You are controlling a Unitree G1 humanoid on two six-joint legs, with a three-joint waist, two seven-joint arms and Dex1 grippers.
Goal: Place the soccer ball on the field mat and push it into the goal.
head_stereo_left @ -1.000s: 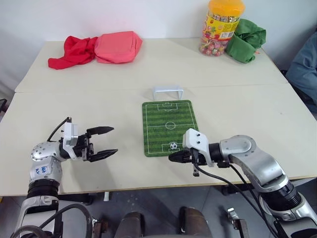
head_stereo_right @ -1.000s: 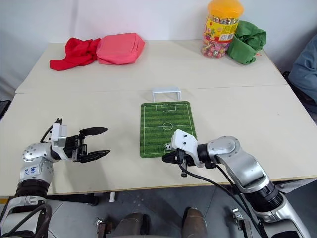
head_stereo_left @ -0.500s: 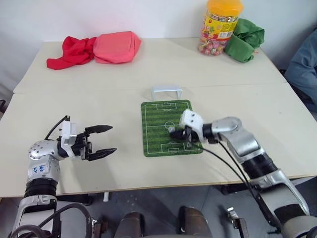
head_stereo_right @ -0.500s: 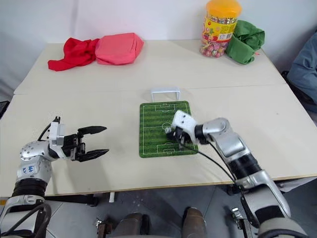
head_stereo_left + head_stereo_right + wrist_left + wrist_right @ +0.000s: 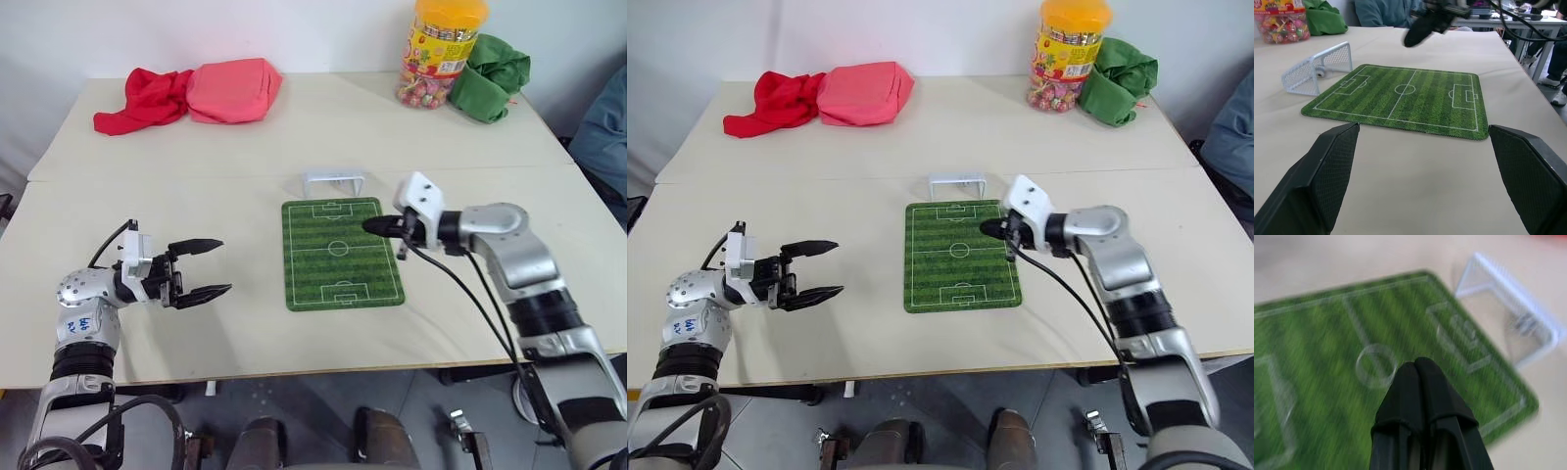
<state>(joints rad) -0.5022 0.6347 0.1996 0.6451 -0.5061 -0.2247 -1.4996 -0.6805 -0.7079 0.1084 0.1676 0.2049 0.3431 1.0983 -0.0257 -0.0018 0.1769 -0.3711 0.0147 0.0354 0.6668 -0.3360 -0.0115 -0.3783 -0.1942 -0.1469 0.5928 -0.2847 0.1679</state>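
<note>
Over the field mat (image 5: pixel 341 252) the right gripper (image 5: pixel 374 226) hangs, fingers pressed together; left gripper (image 5: pixel 208 267) level, splayed.

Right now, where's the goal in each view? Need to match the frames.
Left eye: goal near centre, just beyond the mat's far short edge.
Right eye: goal near centre, at that same edge.
Left wrist: goal at the mat end nearest the candy jar.
Right wrist: goal just past one penalty-box end of the mat.
Shared landmark: the mat's centre circle.
</note>
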